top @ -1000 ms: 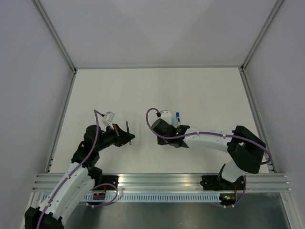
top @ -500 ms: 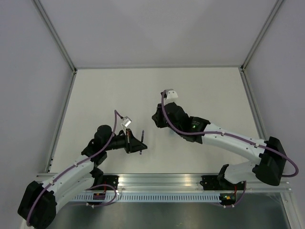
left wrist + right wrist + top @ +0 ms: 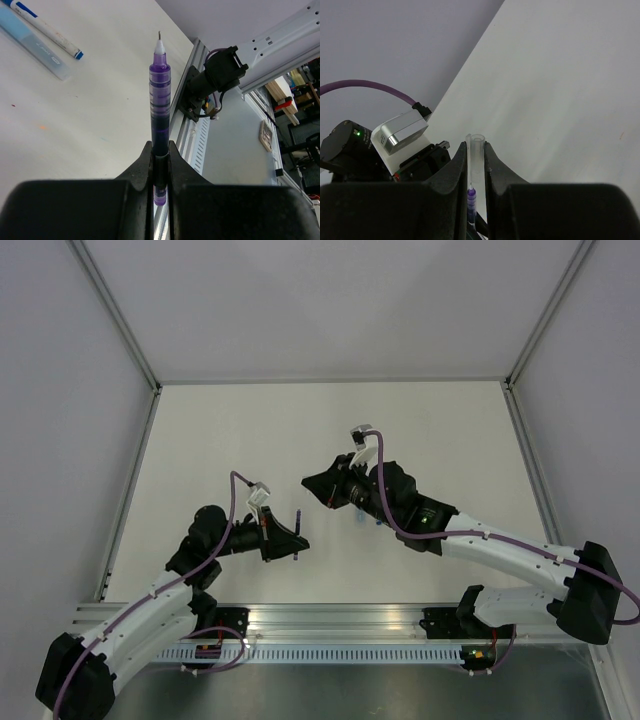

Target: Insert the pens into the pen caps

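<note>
The purple pen is pinched by the nearly closed left gripper; a clear pen cap is clamped by the right gripper

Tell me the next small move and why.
Probably ease the right end effector with its clear cap toward the pen tip, lining them up. The left end effector grips the purple pen with its tip bare, and the overhead view shows a gap between the two.

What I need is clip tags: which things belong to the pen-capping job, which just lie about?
Job: purple translucent pen, left fingers; clear tubular cap, right fingers; white blue-ended pen, pale-blue translucent cap, both waiting.
Lying about: nothing else loose in view.
</note>
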Robot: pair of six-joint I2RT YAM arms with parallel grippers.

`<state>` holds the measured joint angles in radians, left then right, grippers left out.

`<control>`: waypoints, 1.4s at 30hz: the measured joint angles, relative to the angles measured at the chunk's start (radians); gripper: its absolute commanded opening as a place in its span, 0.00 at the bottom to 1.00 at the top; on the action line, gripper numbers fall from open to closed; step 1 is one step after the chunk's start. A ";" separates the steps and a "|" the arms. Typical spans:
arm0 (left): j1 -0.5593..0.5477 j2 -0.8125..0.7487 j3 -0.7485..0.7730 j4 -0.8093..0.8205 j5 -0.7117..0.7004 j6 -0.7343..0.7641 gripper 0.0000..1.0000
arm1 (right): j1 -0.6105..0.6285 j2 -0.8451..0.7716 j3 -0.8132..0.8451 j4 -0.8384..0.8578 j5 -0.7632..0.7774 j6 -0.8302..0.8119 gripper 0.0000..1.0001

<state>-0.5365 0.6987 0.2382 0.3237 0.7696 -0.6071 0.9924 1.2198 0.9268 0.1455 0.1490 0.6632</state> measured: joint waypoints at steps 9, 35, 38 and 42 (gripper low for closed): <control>0.000 -0.046 0.000 0.006 0.000 0.000 0.02 | 0.005 0.003 -0.031 0.094 -0.051 0.052 0.00; 0.000 -0.092 -0.011 0.008 -0.009 0.000 0.02 | 0.039 0.040 -0.107 0.185 -0.066 0.094 0.00; 0.000 -0.099 -0.011 0.008 -0.011 0.000 0.02 | 0.052 0.040 -0.124 0.198 -0.066 0.097 0.00; 0.000 -0.102 -0.011 0.008 -0.014 0.000 0.02 | 0.073 0.040 -0.149 0.223 -0.059 0.103 0.00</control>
<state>-0.5365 0.5964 0.2276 0.3313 0.7559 -0.6071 1.0653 1.2598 0.7780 0.3687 0.0898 0.7658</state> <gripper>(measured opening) 0.084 0.181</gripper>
